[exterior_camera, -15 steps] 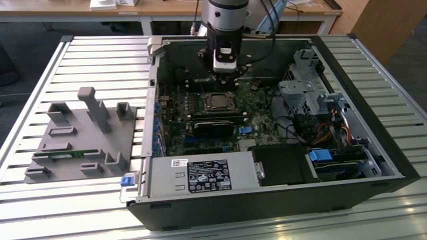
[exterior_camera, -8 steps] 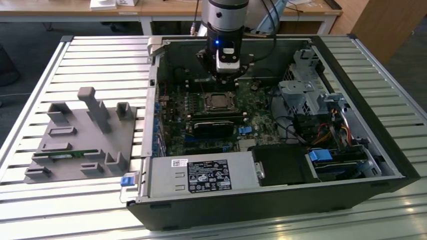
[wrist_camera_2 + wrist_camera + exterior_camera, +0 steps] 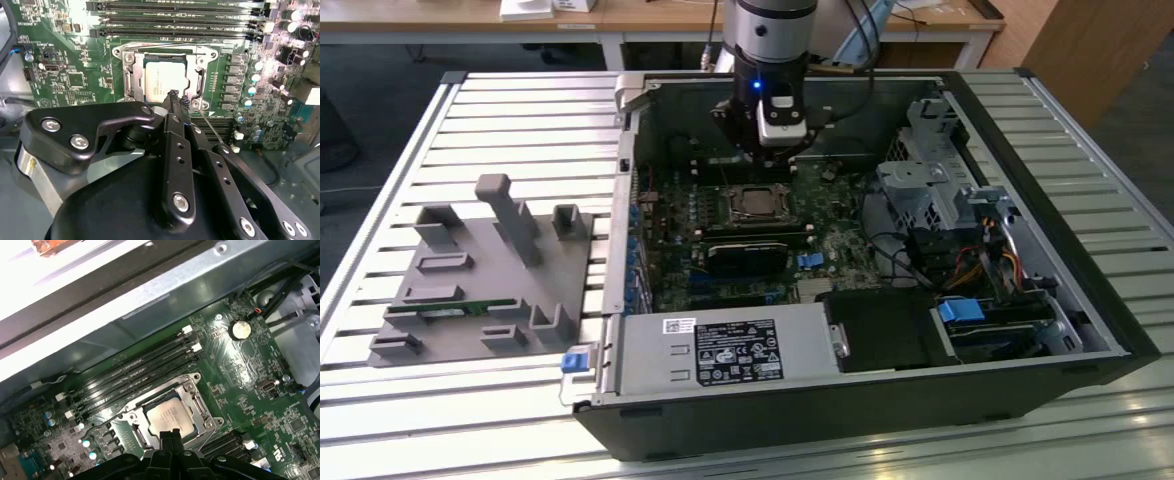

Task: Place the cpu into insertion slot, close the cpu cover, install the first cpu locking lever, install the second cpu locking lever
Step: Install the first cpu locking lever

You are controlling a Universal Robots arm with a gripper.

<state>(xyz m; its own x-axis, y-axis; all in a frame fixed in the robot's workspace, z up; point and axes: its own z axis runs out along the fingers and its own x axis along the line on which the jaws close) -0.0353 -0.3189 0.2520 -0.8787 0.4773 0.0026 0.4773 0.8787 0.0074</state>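
Cpu (image 3: 162,82) lies just below the claw (image 3: 174,96), its tips pinched together and empty, framed by the cpu cover (image 3: 129,85); probably light, stiff, fragile: grip edges.

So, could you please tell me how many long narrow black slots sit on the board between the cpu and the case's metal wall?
4. The long black slots lie parallel, side by side, on the green board, between the cpu and the case's metal wall. None of these seems hidden.
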